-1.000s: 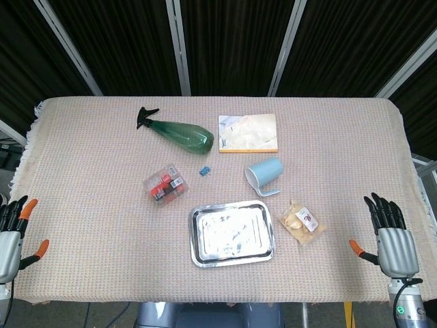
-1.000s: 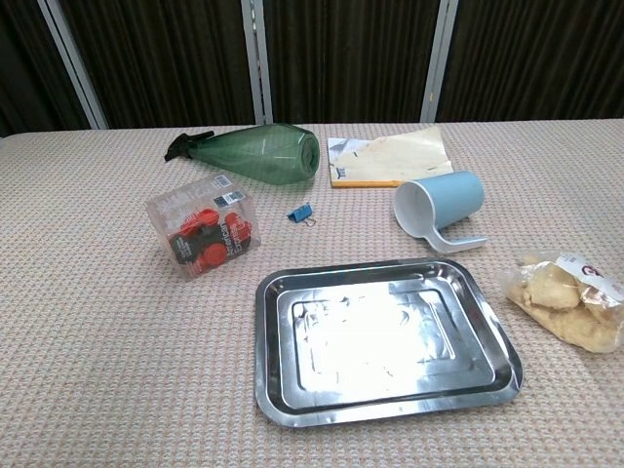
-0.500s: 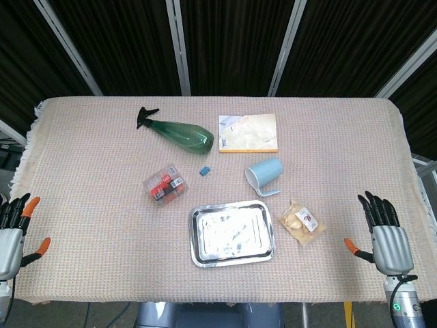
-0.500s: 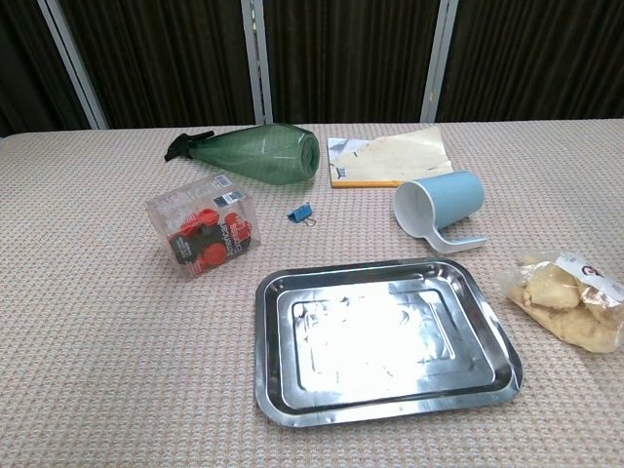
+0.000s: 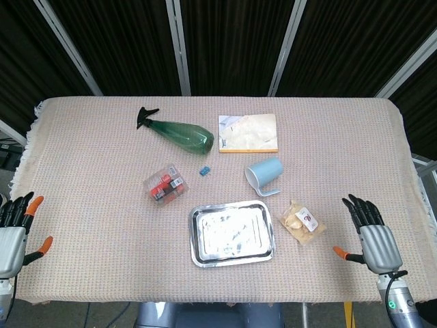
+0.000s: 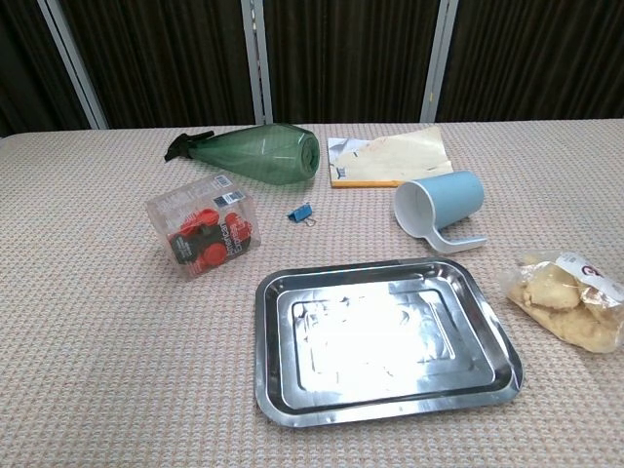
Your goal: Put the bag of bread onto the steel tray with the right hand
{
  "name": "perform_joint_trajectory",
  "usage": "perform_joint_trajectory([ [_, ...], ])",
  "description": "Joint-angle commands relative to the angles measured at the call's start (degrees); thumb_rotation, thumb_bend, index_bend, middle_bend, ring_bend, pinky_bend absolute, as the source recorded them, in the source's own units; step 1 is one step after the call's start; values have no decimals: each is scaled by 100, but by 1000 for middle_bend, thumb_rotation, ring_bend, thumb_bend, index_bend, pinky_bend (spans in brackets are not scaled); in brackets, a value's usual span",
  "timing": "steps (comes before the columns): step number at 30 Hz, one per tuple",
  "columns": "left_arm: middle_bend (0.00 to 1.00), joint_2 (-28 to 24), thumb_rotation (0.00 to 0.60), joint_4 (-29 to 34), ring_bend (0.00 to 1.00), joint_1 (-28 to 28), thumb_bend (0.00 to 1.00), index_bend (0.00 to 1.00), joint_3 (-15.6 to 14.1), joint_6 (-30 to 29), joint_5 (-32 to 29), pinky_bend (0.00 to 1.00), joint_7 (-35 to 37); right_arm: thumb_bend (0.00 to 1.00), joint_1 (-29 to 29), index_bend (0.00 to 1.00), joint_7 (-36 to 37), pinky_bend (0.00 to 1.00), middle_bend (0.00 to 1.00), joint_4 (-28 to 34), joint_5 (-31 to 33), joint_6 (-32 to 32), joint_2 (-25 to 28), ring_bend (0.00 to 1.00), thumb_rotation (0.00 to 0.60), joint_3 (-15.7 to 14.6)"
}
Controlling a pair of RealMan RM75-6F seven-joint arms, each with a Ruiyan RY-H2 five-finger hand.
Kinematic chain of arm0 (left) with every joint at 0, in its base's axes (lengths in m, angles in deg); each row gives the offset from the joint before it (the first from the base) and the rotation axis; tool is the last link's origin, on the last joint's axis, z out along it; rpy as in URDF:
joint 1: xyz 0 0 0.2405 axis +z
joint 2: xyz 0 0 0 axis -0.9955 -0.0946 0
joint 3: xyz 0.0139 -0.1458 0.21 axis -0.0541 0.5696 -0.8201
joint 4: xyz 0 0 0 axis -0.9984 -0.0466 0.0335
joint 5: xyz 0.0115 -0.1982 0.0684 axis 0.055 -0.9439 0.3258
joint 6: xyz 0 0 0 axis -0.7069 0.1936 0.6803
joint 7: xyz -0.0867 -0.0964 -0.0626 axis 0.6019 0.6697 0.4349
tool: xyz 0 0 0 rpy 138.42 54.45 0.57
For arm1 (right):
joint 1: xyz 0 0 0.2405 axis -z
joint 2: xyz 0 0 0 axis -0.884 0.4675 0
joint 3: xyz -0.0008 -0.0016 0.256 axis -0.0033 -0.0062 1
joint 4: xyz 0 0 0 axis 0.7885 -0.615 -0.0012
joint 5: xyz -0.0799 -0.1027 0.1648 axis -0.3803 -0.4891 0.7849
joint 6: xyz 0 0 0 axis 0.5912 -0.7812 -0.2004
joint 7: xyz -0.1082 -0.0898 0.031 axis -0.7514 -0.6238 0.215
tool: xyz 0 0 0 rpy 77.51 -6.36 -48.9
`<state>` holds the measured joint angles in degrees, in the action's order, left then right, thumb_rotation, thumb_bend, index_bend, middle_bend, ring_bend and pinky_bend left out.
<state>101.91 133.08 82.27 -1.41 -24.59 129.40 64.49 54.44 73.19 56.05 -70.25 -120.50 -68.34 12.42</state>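
From the head view, the left hand [image 5: 11,236] sits at the picture's lower left edge, partly cut off, fingers spread and holding nothing. The right hand [image 5: 372,236] hovers off the counter's [image 5: 89,205] near right corner, fingers apart and empty, its wrist cut by the frame. The bag [image 5: 303,221] of bread lies flat on the woven cloth just right of the tray [image 5: 232,234], apart from it; its label is too small to read. A blue cup [image 5: 265,173] lies on its side behind them.

From the chest view, neither hand shows. The clear, crinkled bag [image 6: 570,297] is cut off at the right edge. The shiny rectangular tray [image 6: 382,338] has rounded corners and glare hiding its floor. A green bottle [image 6: 257,154] lies toppled; a clear box [image 6: 203,224] holds red items that are hard to make out.
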Motion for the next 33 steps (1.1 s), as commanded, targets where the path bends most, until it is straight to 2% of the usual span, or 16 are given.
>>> perform_joint_trajectory([
  [1, 0, -2, 600, -4, 0, -9, 280, 88, 6, 11, -7, 0, -7, 0, -185, 0, 49, 0, 0, 81, -65, 279, 68, 0, 600, -43],
  [8, 0, -15, 600, -1, 0, -40, 281, 88, 21, 56, -33, 0, -20, 0, -680, 0, -127, 0, 0, 54, 108, 1098, -83, 0, 600, 18],
  [17, 0, -12, 600, -35, 0, -47, 279, 88, 20, 102, -97, 0, -3, 0, -1161, 0, -225, 0, 0, -347, 574, 1889, -494, 0, 600, 167],
  [33, 0, 12, 600, -99, 0, -57, 280, 88, 9, 174, -166, 0, 91, 0, -1705, 0, -619, 0, 0, -1066, 1226, 2706, -1048, 0, 600, 290],
])
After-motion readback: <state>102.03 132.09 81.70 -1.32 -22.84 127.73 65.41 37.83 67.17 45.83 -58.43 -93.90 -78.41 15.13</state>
